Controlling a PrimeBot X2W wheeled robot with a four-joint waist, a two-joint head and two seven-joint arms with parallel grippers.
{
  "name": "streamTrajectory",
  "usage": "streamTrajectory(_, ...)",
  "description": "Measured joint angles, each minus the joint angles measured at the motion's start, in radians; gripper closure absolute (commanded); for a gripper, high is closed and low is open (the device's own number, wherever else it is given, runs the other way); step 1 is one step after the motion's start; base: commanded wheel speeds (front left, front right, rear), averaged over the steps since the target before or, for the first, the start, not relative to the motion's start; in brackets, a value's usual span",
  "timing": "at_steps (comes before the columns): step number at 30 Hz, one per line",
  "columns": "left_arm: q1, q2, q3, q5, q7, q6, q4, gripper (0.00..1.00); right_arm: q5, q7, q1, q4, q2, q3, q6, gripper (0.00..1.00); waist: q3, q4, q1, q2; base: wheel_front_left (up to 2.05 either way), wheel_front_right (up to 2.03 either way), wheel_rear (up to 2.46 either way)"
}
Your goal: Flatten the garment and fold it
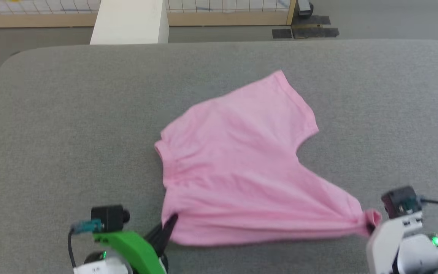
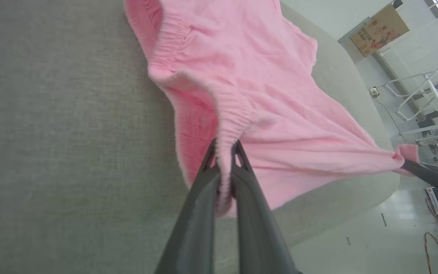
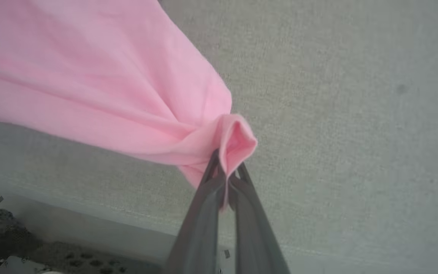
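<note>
The garment (image 1: 238,163) lies spread on the grey table (image 1: 70,114), a little right of centre, with one leg pointing to the far side and its near edge drawn taut between the two grippers. The left gripper (image 2: 225,146) is clamped on the gathered waistband (image 2: 188,49) at the near left corner. The right gripper (image 3: 226,156) is pinched tight on a bunched hem at the near right corner, close to the table's front edge. This looks like the folding step: creases fan out from the right pinch and the cloth there appears lifted off the table, so folding has begun. The next move likely calls for an even carry toward the far side by both arms, then lowering the near edge over the rest of the garment before letting go. In the head view the right fingers are mostly hidden behind the pale wrist, and whether each pinch holds both layers cannot be made out
</note>
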Motion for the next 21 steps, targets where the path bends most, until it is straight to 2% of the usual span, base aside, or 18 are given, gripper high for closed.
streamTrajectory(5, 0.107, 0.027, -0.016, -0.021, 0.054, 0.041, -0.062, 1.0, 0.0, 0.049, 0.136, -0.049, 0.041, -0.055, 0.0, 1.0, -0.016, -0.003, 0.0, 0.0, 0.0, 0.0, 0.0)
streamTrajectory(10, 0.135, 0.027, -0.012, -0.023, 0.03, 0.054, -0.11, 1.0, -0.008, 0.013, 0.161, -0.095, 0.056, -0.057, 0.0, 1.0, -0.021, 0.001, 0.0, 0.0, 0.0, 0.0, 0.0)
streamTrajectory(16, 0.083, -0.013, 0.001, 0.0, -0.033, 0.054, -0.117, 1.0, -0.022, -0.091, 0.011, -0.077, 0.024, -0.035, 0.0, 1.0, -0.018, 0.016, 0.0, 0.0, 0.0, 0.0, 0.0)
streamTrajectory(21, -0.047, -0.064, 0.006, 0.017, -0.067, 0.054, -0.063, 1.0, -0.037, -0.147, -0.181, 0.038, -0.012, 0.006, 0.0, 1.0, -0.005, 0.041, 0.0, 0.0, 0.0, 0.0, 0.0)
